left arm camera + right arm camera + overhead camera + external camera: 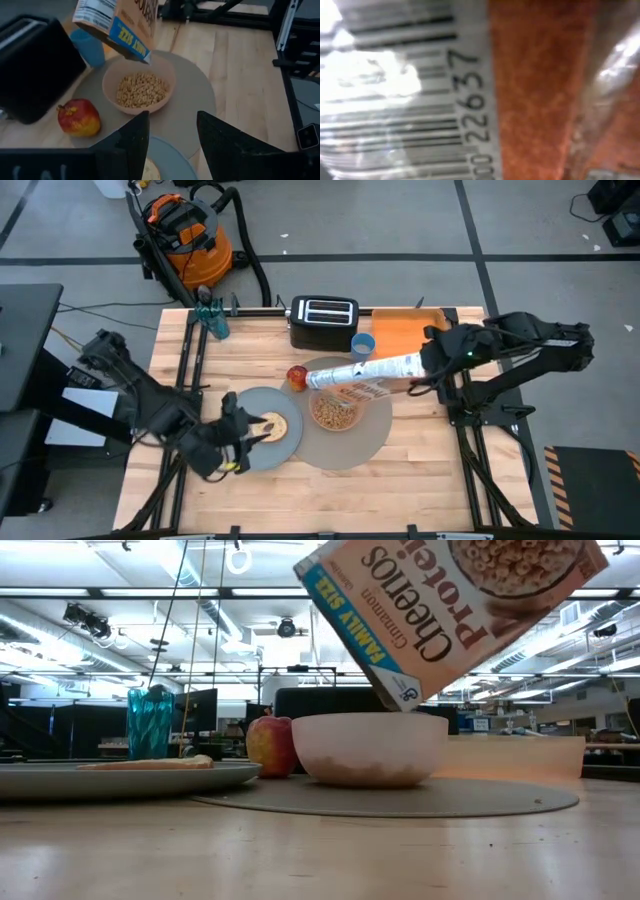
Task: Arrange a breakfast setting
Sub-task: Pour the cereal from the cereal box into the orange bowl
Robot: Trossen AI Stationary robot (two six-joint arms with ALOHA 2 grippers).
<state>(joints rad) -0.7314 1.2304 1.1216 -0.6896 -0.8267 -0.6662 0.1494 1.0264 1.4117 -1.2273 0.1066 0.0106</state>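
Cereal box (450, 610), printed "Cinnamon Cheerios Protein", "FAMILY SIZE": clamped tilted in right gripper (428, 363) over cereal-filled pink bowl (139, 90) on grey mat (197, 107). Left gripper (172, 142): fingers apart, empty, above the plate (252, 448).

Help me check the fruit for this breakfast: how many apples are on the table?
1. The red apple sits at the grey mat's edge, between the black toaster and the pink bowl. Others could hide behind the tilted cereal box.

bowl (139, 90): pink, cereal-filled, on mat (195, 100) | apple (78, 117): beside
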